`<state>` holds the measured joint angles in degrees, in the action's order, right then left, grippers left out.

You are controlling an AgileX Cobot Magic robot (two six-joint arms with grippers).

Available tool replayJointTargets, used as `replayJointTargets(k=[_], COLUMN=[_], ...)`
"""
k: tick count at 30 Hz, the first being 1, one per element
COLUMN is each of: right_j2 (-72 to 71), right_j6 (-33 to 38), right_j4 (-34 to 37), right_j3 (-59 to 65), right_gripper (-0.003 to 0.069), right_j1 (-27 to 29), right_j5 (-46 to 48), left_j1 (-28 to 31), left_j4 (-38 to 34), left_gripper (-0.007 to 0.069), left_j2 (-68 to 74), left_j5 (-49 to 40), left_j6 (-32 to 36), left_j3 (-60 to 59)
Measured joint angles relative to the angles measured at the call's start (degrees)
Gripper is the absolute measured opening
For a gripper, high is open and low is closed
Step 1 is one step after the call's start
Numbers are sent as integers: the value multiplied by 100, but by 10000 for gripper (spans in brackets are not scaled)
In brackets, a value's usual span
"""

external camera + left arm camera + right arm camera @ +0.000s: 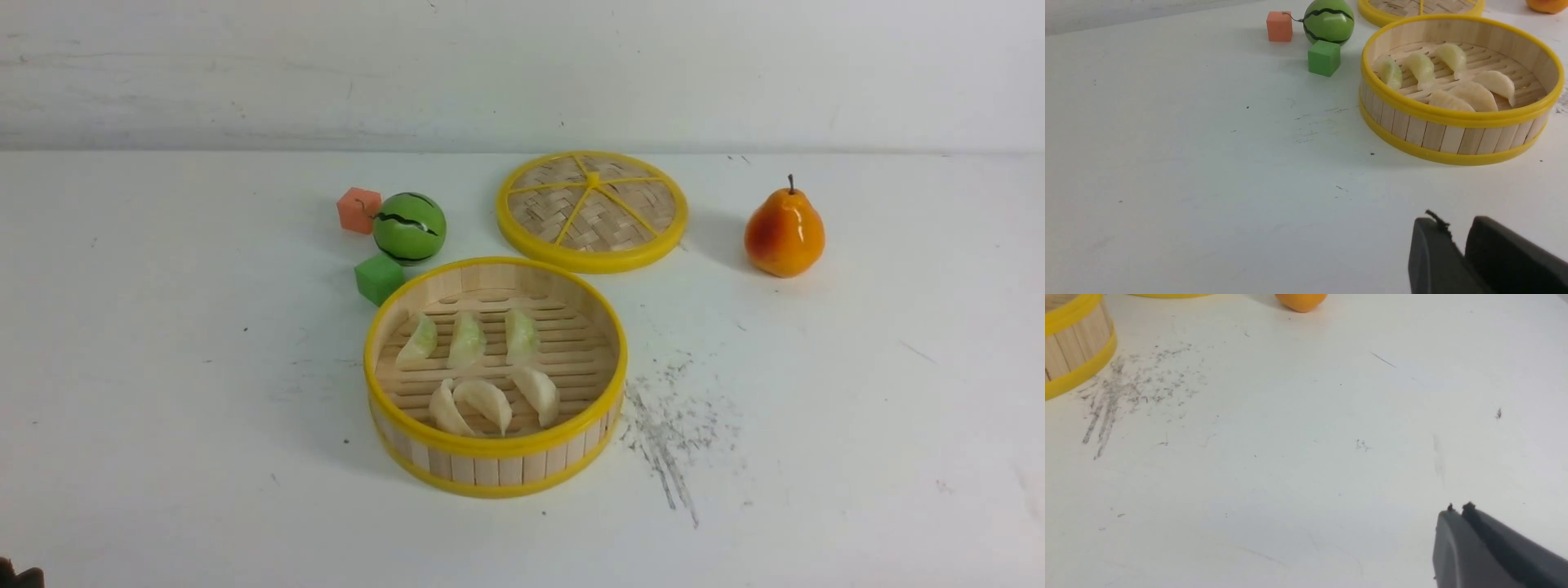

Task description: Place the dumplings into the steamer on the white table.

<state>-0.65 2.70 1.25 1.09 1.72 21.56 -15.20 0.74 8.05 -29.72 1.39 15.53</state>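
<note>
Six Dumplings Lie Inside the Bamboo Steamer

All six toy dumplings are on the slatted floor of the round bamboo steamer [496, 465], which sits on the white table [816, 457]. Three pale green dumplings [468, 340] make a spaced row across the middle, and three cream-white dumplings [483, 403] lie nearer the robot. Of the white ones, the left and middle are bunched close together (whether they actually touch is hard to say), while the right one lies a little apart.

Both grippers are outside the steamer, over the near part of the table. The left gripper [1457, 221] has its jaws parted slightly at the tips, with nothing between them. The right gripper [1458, 508] has its jaws pressed together, pinching nothing.

Behind the steamer and a little to its right, the woven bamboo lid [604, 214] lies flat, its yellow spokes and small centre knob facing up. A green cube [380, 279] is just beside the steamer's far left side; beyond it are a striped toy watermelon [410, 229] and an orange cube [359, 210]. A glossy orange-yellow toy pear [784, 233] stands upright, well apart, on the far right.
</note>
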Motion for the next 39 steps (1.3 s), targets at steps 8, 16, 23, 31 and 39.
replayJointTargets(k=[8, 16, 23, 31, 39], right_j2=[0, 0, 0, 0, 0], right_j6=[0, 0, 4, 4, 4], right_j4=[0, 0, 0, 0, 0], right_j3=[0, 0, 0, 0, 0], right_gripper=[9, 17, 23, 23, 32], right_j1=[0, 0, 0, 0, 5], right_j5=[0, 0, 0, 0, 0], left_j1=[0, 15, 804, 1488, 1305], left_j4=[0, -6, 109, -390, -304], left_gripper=[130, 133, 137, 137, -15], left_j2=[0, -242, -862, -862, -862], left_j5=[0, 19, 57, 865, 730], left_j6=[0, 0, 0, -500, -408], left_j3=[0, -148, -917, -1652, -1716])
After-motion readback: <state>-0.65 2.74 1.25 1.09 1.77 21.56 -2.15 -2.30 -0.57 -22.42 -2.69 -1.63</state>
